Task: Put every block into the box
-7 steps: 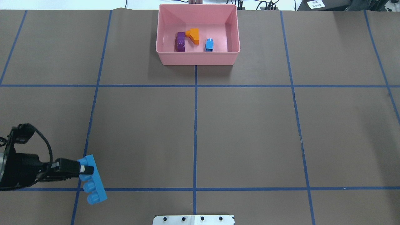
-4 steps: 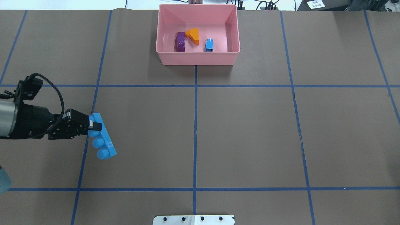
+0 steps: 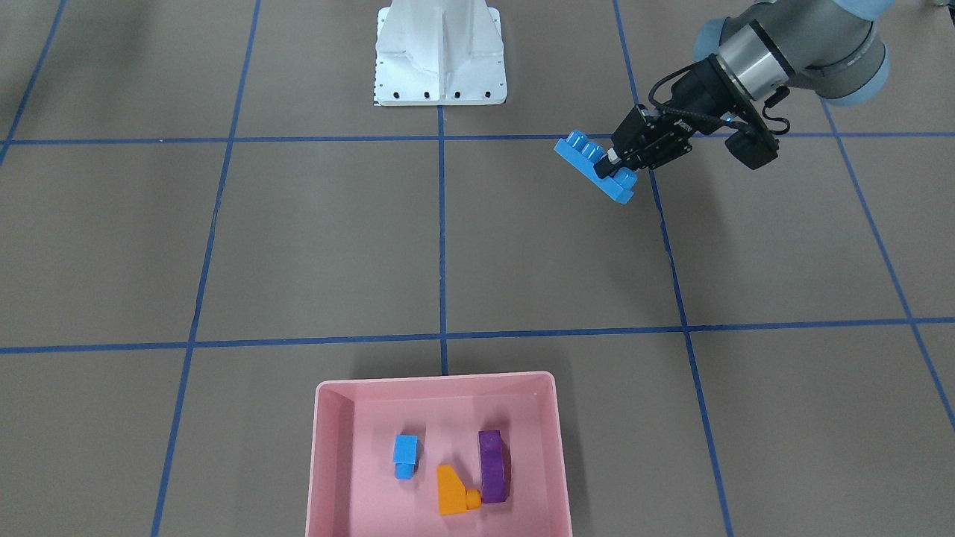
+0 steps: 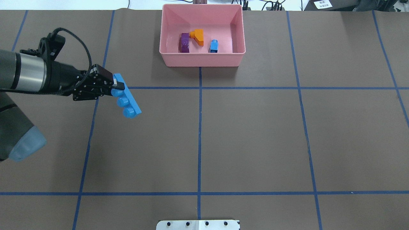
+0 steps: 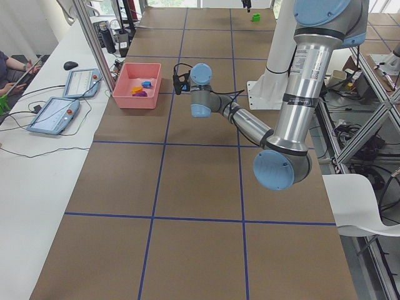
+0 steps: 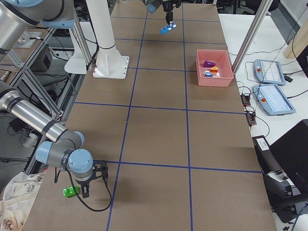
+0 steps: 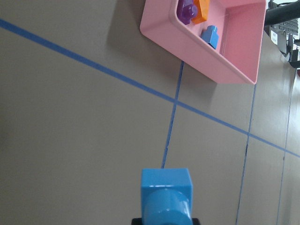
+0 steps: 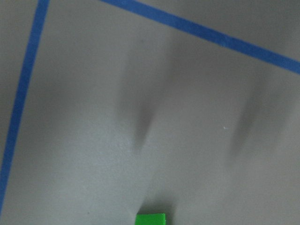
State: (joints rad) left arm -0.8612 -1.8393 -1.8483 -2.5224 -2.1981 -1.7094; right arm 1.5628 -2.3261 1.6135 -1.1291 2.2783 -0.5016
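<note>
My left gripper (image 4: 116, 85) is shut on one end of the long blue four-stud block (image 4: 128, 101), held above the table left of and nearer the robot than the pink box (image 4: 203, 60). The left wrist view shows this block (image 7: 166, 194) end-on, with the box (image 7: 187, 42) ahead. Inside the box lie a purple block (image 4: 184, 42), an orange block (image 4: 198, 36) and a small blue block (image 4: 214, 45). A small green block (image 6: 70, 191) sits on the table by my right gripper (image 6: 84, 192); I cannot tell whether that gripper is open or shut.
The white robot base (image 3: 440, 56) stands at the table's near edge. Blue tape lines (image 4: 199, 127) cross the brown table. In the exterior left view, tablets (image 5: 53, 115) and cables lie on a side bench, and a person sits at its far left edge.
My left arm has carried the long blue block away from the robot's edge and rightward, towards the box. The blocks in the box have not moved.
</note>
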